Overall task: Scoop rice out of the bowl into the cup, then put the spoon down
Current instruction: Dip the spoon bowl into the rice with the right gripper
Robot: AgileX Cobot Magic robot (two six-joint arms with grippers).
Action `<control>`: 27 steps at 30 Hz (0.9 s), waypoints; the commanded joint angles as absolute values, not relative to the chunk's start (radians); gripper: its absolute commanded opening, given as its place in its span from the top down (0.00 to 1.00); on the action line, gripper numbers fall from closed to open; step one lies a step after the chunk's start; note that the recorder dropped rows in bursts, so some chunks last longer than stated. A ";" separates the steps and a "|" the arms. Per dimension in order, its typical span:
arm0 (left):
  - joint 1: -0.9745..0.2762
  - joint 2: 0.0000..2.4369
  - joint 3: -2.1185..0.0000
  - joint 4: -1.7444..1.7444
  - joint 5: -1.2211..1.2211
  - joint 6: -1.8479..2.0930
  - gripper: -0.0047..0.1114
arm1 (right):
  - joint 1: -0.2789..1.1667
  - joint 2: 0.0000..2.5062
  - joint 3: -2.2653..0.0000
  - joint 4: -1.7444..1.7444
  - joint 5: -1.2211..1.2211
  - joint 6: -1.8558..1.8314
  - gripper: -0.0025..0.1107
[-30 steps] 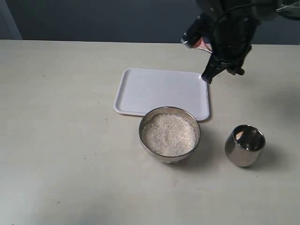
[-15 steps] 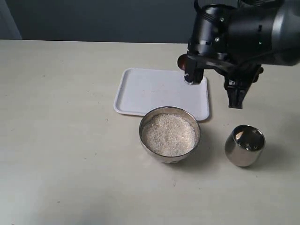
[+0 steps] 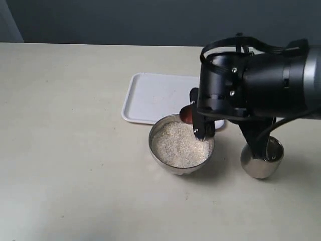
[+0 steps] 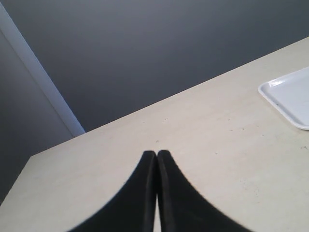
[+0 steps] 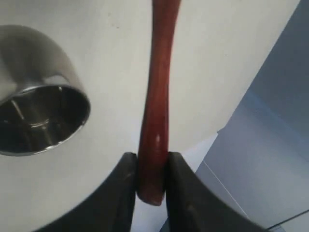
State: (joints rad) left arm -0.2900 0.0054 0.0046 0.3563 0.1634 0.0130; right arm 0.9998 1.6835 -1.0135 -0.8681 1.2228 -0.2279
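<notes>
Spoon [image 3: 186, 115] near rice [image 3: 178, 146], contact unclear

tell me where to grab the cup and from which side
Likely across its rounded wall at mid-height, coming from the side away from the bowl: the cup stands upright, mouth up, with no handle, and that side looks free.

The right arm [image 3: 261, 90] is a thick, rounded housing in matt black, with a light grey section at one end; thin black cables [image 3: 235, 40] lie in loops over its top; a few small bright screws [image 3: 233, 70] sit in the black shell. The fingers [image 5: 123, 193] of the right gripper [image 5: 152, 166] are black and ridged; those of the left gripper [image 4: 156, 154] are black too, curved and narrowing to thin tips.
</notes>
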 commanded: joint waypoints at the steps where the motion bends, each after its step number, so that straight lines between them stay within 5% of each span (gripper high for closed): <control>1: -0.291 0.000 0.000 0.356 0.157 0.008 0.96 | 1.037 1.716 -0.995 -0.870 1.221 -0.235 0.99; 27: -0.291 0.000 0.000 0.356 0.157 0.008 0.96 | 1.069 1.831 -0.995 -1.023 1.221 -0.262 0.99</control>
